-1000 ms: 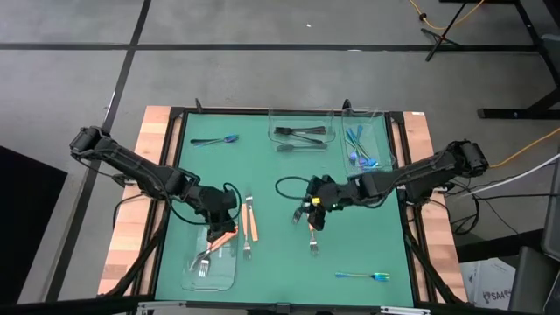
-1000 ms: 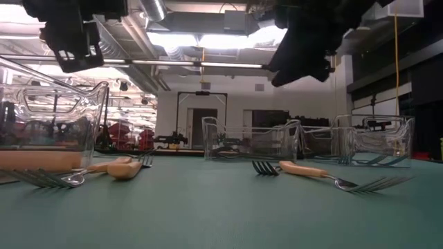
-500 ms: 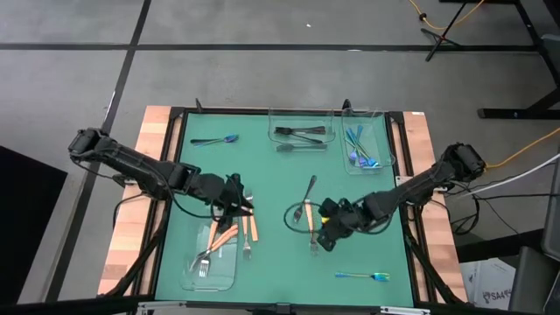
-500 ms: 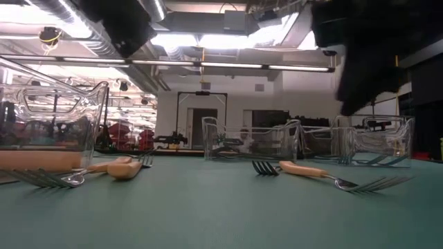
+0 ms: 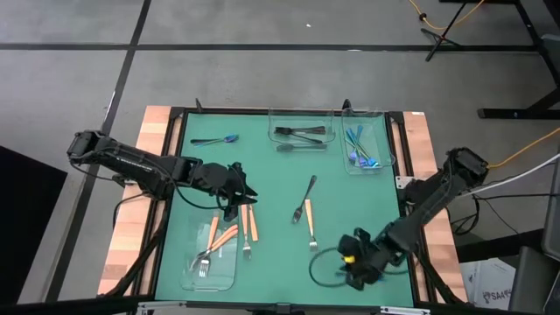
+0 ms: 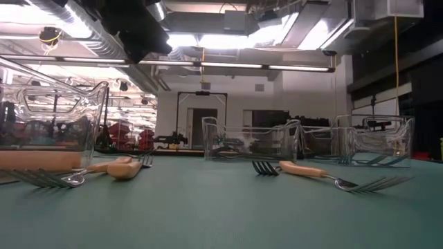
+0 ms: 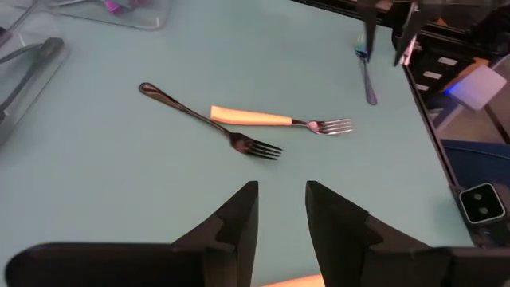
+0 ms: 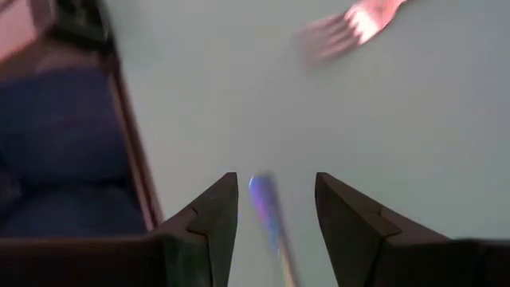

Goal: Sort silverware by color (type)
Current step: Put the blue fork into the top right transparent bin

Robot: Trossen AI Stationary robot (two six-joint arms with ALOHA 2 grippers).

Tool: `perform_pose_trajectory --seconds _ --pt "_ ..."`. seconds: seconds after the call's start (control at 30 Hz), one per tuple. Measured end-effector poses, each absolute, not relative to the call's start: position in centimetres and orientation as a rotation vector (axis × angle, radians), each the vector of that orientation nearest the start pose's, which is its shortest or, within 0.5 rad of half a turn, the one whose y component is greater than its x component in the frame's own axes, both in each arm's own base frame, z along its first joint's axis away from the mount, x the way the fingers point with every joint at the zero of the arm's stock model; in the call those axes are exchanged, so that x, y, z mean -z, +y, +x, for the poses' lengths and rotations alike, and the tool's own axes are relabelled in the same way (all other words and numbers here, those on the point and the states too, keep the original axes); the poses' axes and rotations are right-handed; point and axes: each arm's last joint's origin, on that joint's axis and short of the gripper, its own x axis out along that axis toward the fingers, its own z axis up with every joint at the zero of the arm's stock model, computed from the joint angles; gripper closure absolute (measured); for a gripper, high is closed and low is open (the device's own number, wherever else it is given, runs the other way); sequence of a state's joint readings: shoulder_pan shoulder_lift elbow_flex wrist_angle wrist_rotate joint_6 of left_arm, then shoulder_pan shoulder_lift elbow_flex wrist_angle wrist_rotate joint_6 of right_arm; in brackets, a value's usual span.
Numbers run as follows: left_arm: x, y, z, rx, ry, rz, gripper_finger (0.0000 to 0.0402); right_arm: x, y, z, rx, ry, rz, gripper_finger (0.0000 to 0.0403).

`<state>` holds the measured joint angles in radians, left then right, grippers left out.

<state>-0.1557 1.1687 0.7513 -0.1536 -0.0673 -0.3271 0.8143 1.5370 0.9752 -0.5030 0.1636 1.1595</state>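
You are working in a lab or industrial test space, not a home. Beyond the green-topped table (image 5: 280, 175) the low view shows an open ceiling (image 6: 228, 21) with bare ducts, pipes and long strip lights (image 6: 208, 63), and a large doorway frame (image 6: 201, 111) far back. From above you see a grey concrete floor (image 5: 262, 79) marked with dark lines, a trailing orange cable (image 5: 525, 144), and a black stand leg (image 5: 516, 112) past the table's far right corner.
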Motion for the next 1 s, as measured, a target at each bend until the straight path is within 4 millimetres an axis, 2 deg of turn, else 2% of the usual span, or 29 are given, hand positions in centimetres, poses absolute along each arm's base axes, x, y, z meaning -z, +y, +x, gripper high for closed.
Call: perform_pose_trajectory --seconds 0.23,0.4,0.7,1.0 --pt "-25.0 -3.4 24.4 -0.016 0.575 -0.258 0.0301 -20.3 23.3 18.4 -0.1 1.215 0.488 0.0246" --pt "-25.0 -3.5 24.4 -0.015 0.575 -0.26 0.0301 -20.0 23.3 17.3 -0.118 1.332 0.453 0.0246" --pt "-25.0 -3.5 24.4 -0.015 0.576 -0.259 0.0301 -19.5 22.9 16.8 -0.09 1.44 0.42 0.0246" --pt "-25.0 -3.4 24.4 -0.042 0.571 -0.251 0.0301 -17.0 23.6 17.3 -0.056 1.51 0.372 0.0246"
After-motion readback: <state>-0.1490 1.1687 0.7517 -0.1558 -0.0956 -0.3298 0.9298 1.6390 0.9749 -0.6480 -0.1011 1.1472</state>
